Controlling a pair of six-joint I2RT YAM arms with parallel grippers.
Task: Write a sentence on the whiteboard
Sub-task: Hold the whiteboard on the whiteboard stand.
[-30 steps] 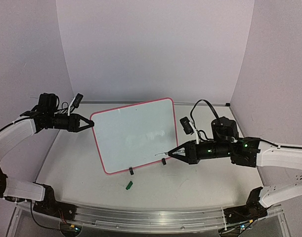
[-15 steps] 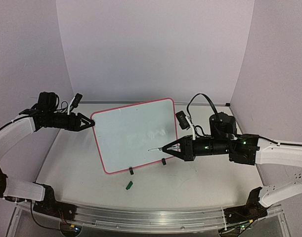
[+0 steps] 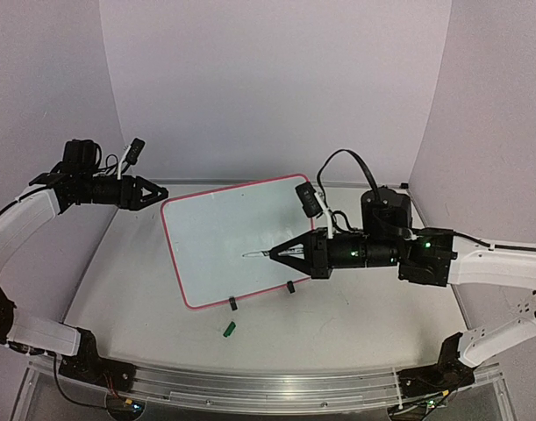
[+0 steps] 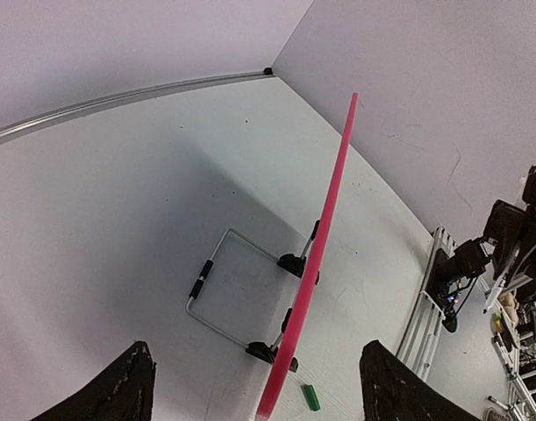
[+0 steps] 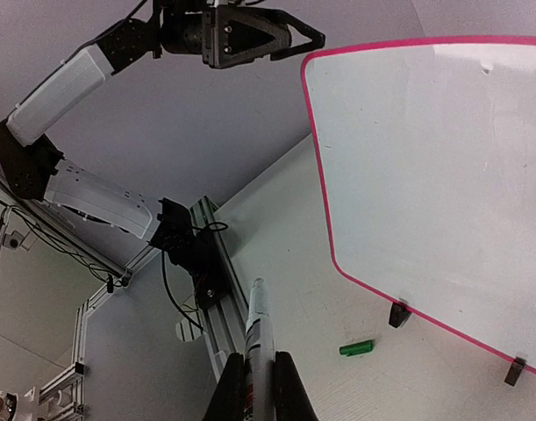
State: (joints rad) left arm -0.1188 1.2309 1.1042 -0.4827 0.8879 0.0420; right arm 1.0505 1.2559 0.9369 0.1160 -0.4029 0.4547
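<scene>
The whiteboard (image 3: pixel 237 239), pink-framed and glossy white, stands tilted on its clip feet mid-table. No sentence shows on its face (image 5: pixel 425 158). My left gripper (image 3: pixel 156 194) stands open just off the board's upper left corner, not touching it. In the left wrist view the board's pink edge (image 4: pixel 318 250) runs between the wide-apart fingers (image 4: pixel 127 390). My right gripper (image 3: pixel 285 252) is shut on a white marker (image 3: pixel 257 254), whose tip hovers in front of the board's lower middle. The marker (image 5: pixel 260 338) sticks out from the right gripper (image 5: pixel 259 390).
A green marker cap (image 3: pixel 230 329) lies on the table in front of the board; the cap (image 5: pixel 356 348) also shows from the right wrist. The board's wire stand (image 4: pixel 219 294) rests behind it. Walls enclose the table on three sides.
My left gripper has opened, let go of the board's corner and drawn back up and left. My right gripper has carried the marker left, across the board's face.
</scene>
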